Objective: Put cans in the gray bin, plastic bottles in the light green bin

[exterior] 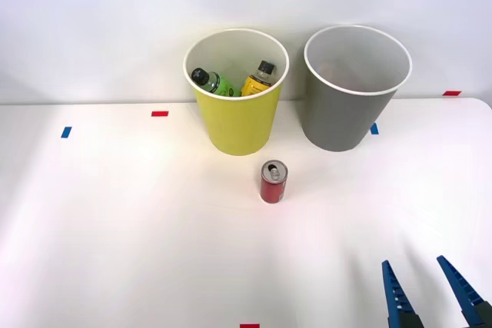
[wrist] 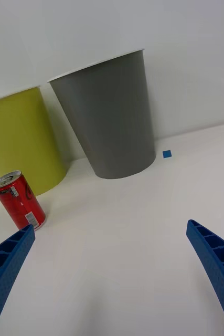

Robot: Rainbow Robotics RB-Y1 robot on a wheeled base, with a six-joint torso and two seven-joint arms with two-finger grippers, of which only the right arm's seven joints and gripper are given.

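A small red can [exterior: 274, 182] [wrist: 20, 202] with a silver top stands upright on the white table, just in front of the two bins. The light green bin [exterior: 237, 124] [wrist: 18, 139] stands at the back centre and holds a green plastic bottle [exterior: 213, 82] and a yellow-orange plastic bottle [exterior: 258, 78], both black-capped. To its right stands the gray bin [exterior: 338, 117] [wrist: 112, 121], its pale inside bare. My right gripper [exterior: 415, 266] [wrist: 110, 231] is open near the table's front right, well short of the can, with nothing between its blue fingers [exterior: 396, 297].
Small red tape marks [exterior: 159, 114] and blue tape marks [exterior: 66, 132] dot the table [exterior: 115, 220]. A blue mark [wrist: 167, 154] lies by the gray bin's base. A white wall rises right behind the bins.
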